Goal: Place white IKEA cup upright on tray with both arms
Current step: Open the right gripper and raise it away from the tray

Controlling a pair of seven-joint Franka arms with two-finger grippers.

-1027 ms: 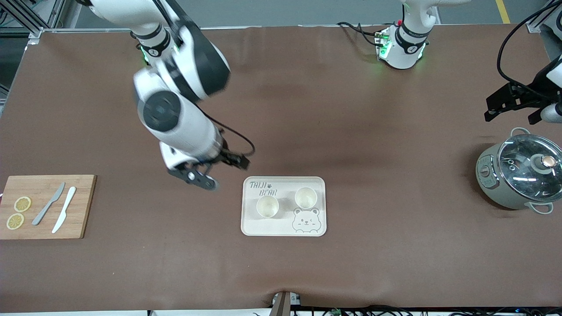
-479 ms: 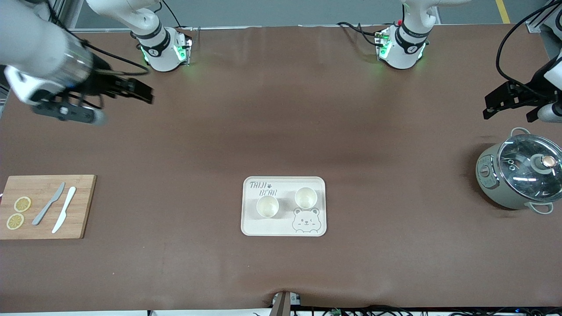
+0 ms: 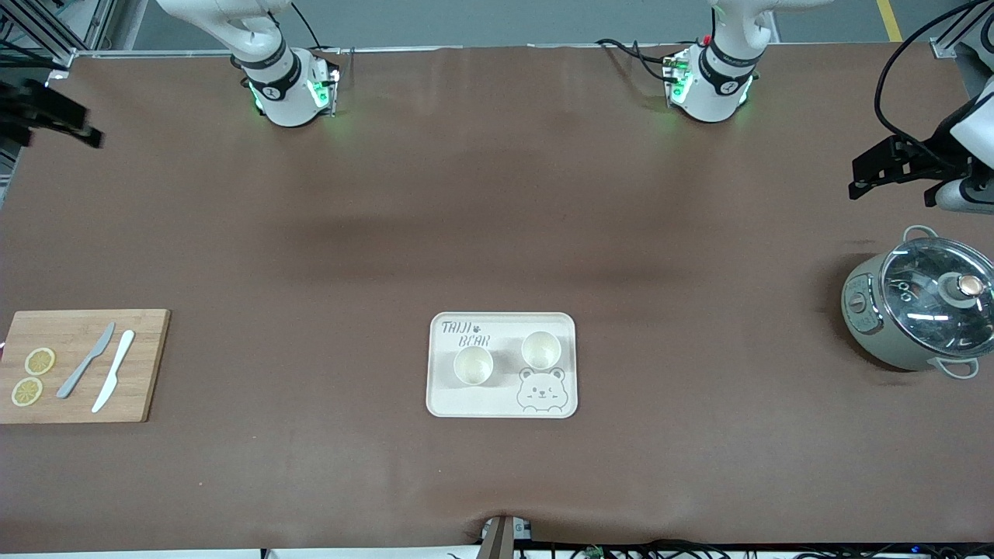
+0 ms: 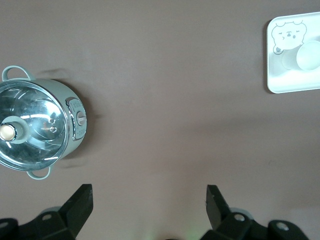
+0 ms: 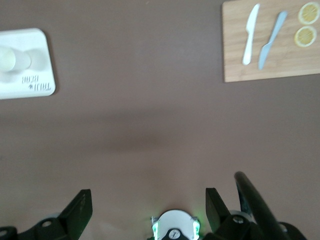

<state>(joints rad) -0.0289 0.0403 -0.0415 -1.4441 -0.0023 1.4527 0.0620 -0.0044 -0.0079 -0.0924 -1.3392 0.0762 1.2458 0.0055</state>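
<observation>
The cream tray [image 3: 501,392] with the bear drawing lies in the middle of the table, nearer the front camera. Two white cups stand upright on it, one [image 3: 473,365] toward the right arm's end and one [image 3: 540,349] toward the left arm's end. My right gripper [image 3: 89,128] is open and empty, high over the table edge at the right arm's end. My left gripper [image 3: 854,180] is open and empty over the left arm's end. The left wrist view shows its open gripper [image 4: 148,200], the tray [image 4: 285,82] and a cup [image 4: 309,56]. The right wrist view shows its open gripper [image 5: 148,202], the tray [image 5: 42,60] and a cup [image 5: 11,60].
A grey-green pot with a glass lid [image 3: 920,310] stands at the left arm's end, also in the left wrist view [image 4: 37,125]. A wooden cutting board [image 3: 81,365] with two knives and lemon slices lies at the right arm's end, also in the right wrist view [image 5: 270,42].
My right arm has swung from beside the tray up and out to the table edge at its own end. My left gripper has drifted slightly away from the pot. The cups have not moved.
</observation>
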